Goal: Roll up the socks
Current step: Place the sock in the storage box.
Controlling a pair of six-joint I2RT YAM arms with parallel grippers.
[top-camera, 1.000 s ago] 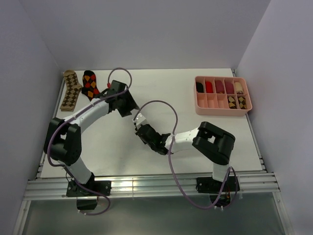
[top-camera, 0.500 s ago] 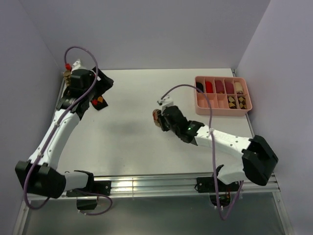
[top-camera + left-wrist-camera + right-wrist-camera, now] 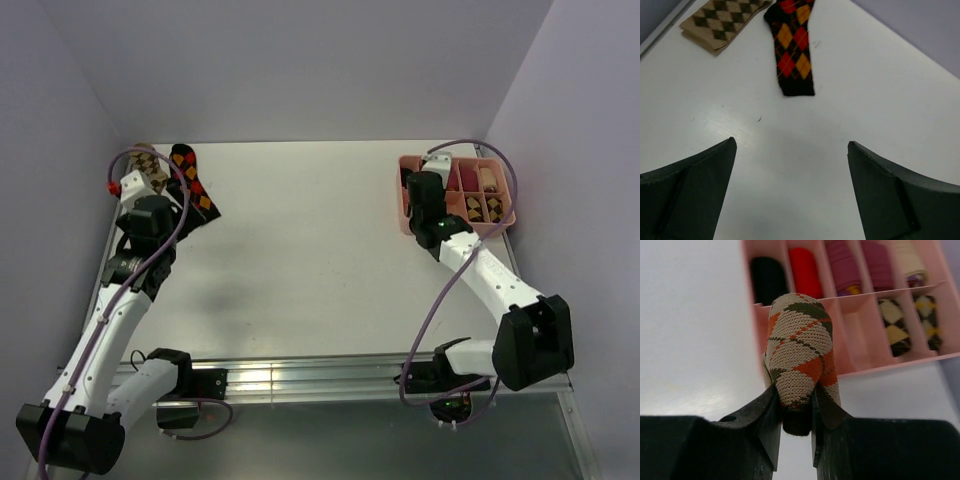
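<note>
The left gripper (image 3: 791,145) hangs over the white tabletop (image 3: 300,260) near its 10 o'clock corner. Its fingers are spread wide with nothing between them, and bare table shows in the gap. Two argyle socks lie flat and unrolled just ahead of it. In the left wrist view the black-red-orange sock (image 3: 792,50) sits at 12 o'clock from the gripper. The tan-brown-cream sock (image 3: 722,20) sits at about 11 o'clock, close to the table's edge. The two socks lie near each other and are not seen to touch, and neither touches the fingers.

The right gripper (image 3: 794,396) is at the table's 2 o'clock corner, above the pink divided tray (image 3: 480,229). Its fingers are clamped on the lower end of the beige-brown-orange sock (image 3: 800,345). This sock is wound into a tight roll that stands upright out of the grip. In the right wrist view the roll is over the tray's near-left part, at about 8 o'clock of the tray. Whether it touches the tray cannot be told.

The far row of compartments holds a black roll (image 3: 767,277), a red roll (image 3: 805,272), two purple rolls and a cream one. Two dark-and-cream argyle rolls (image 3: 892,325) fill the compartments at the tray's 4 o'clock end.
</note>
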